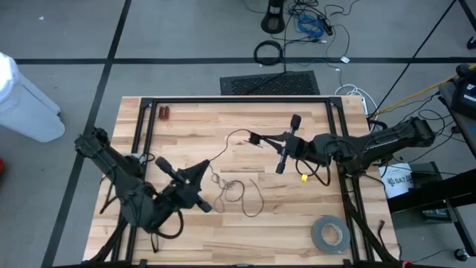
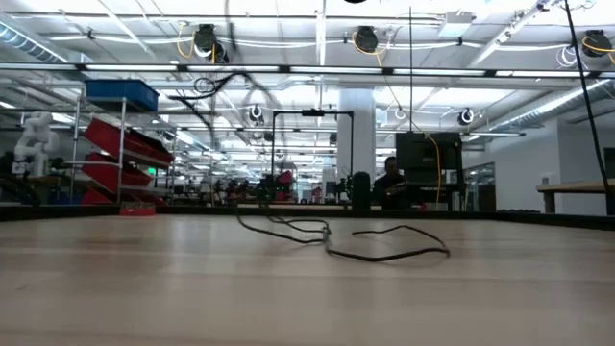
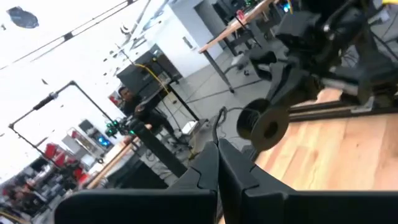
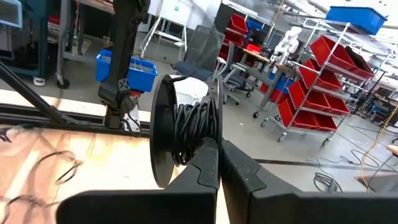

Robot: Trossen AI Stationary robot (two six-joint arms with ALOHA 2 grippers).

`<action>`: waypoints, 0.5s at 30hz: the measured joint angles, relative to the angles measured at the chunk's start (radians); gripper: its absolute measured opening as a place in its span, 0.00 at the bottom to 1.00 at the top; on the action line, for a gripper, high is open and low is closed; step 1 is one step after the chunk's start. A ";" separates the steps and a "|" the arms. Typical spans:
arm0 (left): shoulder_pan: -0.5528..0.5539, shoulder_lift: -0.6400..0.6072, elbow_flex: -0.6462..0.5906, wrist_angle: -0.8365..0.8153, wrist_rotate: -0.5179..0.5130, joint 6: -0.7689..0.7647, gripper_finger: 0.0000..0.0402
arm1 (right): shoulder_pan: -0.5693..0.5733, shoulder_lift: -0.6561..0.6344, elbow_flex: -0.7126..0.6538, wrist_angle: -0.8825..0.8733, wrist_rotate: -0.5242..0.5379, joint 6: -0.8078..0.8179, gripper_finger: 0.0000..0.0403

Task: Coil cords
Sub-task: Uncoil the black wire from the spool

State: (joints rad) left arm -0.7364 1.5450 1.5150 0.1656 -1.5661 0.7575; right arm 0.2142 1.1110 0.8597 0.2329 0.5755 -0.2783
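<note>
Your right hand (image 1: 286, 152), right of center in the high view, is pinching a black spool (image 4: 180, 130) wound with cord. The loose cord (image 1: 238, 190) is lying on the desk (image 1: 282, 223) at lower center, trailing between both hands. Your left hand (image 1: 204, 175), pressed together, is pinching part of it up in the air.

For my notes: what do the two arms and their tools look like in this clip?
Both arms are dark, nearly black, jointed, with black cables looping along them. The left tool and right tool each end in two dark angular fingers. No markings are legible.
</note>
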 joint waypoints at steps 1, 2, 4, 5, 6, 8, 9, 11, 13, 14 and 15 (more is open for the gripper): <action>-0.007 -0.006 0.000 -0.022 -0.001 -0.011 0.00 | 0.004 -0.006 0.000 0.000 0.000 0.000 0.00; -0.013 -0.010 0.000 -0.036 -0.001 -0.017 0.00 | 0.009 -0.014 0.000 -0.001 0.000 0.000 0.00; -0.019 -0.014 0.000 -0.058 -0.001 -0.036 0.00 | 0.021 -0.033 0.000 -0.001 0.000 -0.001 0.00; -0.019 -0.017 0.000 -0.081 -0.001 -0.052 0.00 | 0.026 -0.043 0.000 -0.001 0.000 -0.002 0.00; -0.019 -0.020 0.000 -0.117 -0.001 -0.084 0.00 | 0.031 -0.057 0.000 -0.001 0.000 -0.005 0.00; -0.005 -0.027 0.000 -0.236 -0.003 -0.188 0.00 | 0.045 -0.086 0.000 -0.003 0.000 -0.011 0.00; 0.007 -0.030 0.000 -0.307 -0.001 -0.249 0.00 | 0.052 -0.102 0.000 -0.005 0.000 -0.012 0.00; 0.041 -0.038 0.000 -0.465 0.050 -0.399 0.00 | 0.065 -0.138 0.000 -0.017 0.000 -0.014 0.00; 0.080 -0.047 -0.001 -0.626 0.161 -0.579 0.00 | 0.081 -0.173 0.000 -0.042 0.000 -0.014 0.00; 0.104 -0.052 -0.002 -0.682 0.221 -0.657 0.00 | 0.091 -0.192 0.000 -0.058 0.000 -0.014 0.00; 0.130 -0.055 -0.002 -0.723 0.275 -0.724 0.00 | 0.100 -0.211 0.000 -0.075 0.000 -0.013 0.00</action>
State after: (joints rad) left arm -0.6061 1.4902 1.5135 -0.5578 -1.2914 0.0338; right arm 0.3139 0.9003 0.8597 0.1577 0.5757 -0.2913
